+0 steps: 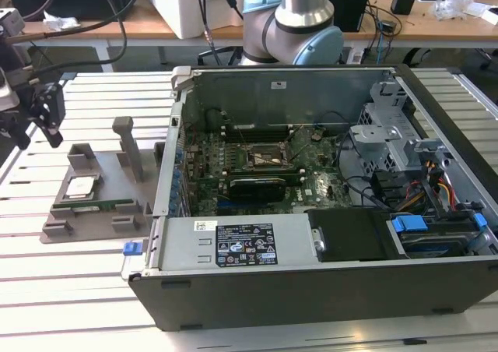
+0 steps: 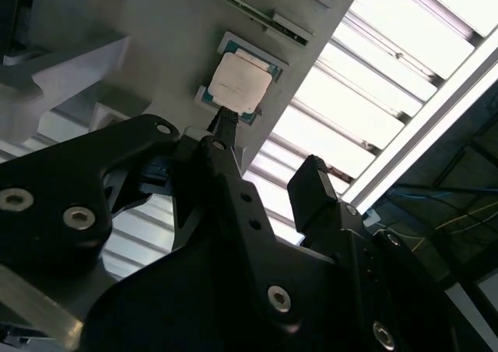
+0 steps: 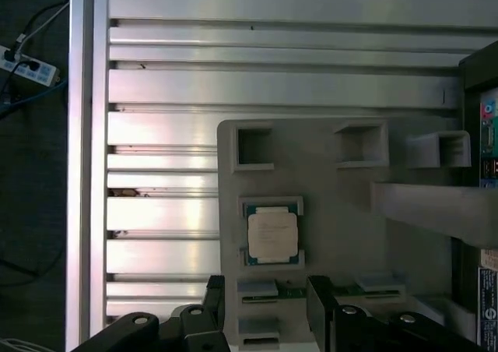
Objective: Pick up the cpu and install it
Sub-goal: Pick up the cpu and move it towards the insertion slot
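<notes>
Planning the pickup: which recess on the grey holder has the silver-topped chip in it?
The framed recess in the middle of the grey holder, where the cpu lies flat; the square pockets along its edge look empty.

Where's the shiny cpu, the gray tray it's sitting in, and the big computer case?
cpu (image 3: 272,237): first wrist view, middle of its silver top.
gray tray (image 3: 342,212): first wrist view, bare surface beside the cpu.
computer case (image 1: 311,293): exterior view, its dark near side wall.
</notes>
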Robot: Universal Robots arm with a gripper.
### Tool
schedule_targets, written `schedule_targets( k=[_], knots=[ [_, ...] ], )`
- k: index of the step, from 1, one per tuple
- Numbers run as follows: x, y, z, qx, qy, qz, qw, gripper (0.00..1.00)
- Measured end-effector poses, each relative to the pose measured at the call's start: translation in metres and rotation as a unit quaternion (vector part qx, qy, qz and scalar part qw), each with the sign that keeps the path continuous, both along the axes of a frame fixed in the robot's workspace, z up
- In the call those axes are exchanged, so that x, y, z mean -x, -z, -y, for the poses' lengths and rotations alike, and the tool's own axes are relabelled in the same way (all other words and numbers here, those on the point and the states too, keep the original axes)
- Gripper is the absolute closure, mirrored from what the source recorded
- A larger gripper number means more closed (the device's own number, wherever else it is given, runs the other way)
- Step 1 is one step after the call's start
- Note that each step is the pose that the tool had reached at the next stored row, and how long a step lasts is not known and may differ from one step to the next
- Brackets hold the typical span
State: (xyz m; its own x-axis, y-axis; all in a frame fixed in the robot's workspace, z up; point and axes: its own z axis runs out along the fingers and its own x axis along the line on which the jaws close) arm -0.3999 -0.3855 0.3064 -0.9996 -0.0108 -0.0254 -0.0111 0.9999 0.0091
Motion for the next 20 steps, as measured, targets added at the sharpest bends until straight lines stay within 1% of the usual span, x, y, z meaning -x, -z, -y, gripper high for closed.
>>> schedule_targets(
  k=[5, 10, 20],
  knots=[
    [0.0, 0.0048, 0.0, 0.0, 0.0, 0.0, 1.0, 0.46],
    [0.0, 0.0124, 0.0, 0.0, 0.0, 0.0, 1.0, 0.46],
    [0.0, 0.025, 0.0, 0.0, 0.0, 0.0, 1.0, 0.46]
  ],
)
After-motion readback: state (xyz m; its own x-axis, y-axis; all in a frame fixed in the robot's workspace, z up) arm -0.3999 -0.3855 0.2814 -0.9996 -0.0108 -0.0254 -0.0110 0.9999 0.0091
